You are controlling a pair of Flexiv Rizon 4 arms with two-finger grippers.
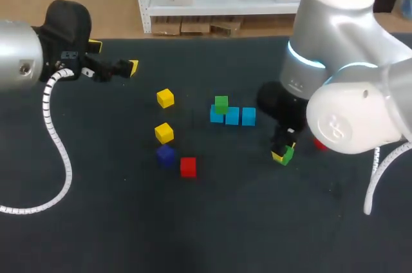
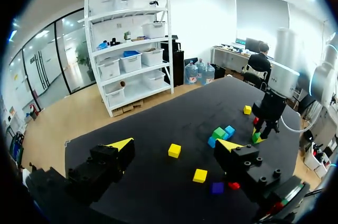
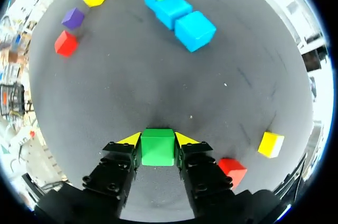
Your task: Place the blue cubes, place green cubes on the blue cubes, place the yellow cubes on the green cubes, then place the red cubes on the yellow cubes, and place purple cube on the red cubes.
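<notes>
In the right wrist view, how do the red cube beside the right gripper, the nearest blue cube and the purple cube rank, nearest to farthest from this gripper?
1. The red cube, just beside the right gripper holding a green cube.
2. The blue cube, ahead, closest of the three blue ones.
3. The purple cube, farthest ahead, off to one side.
</notes>
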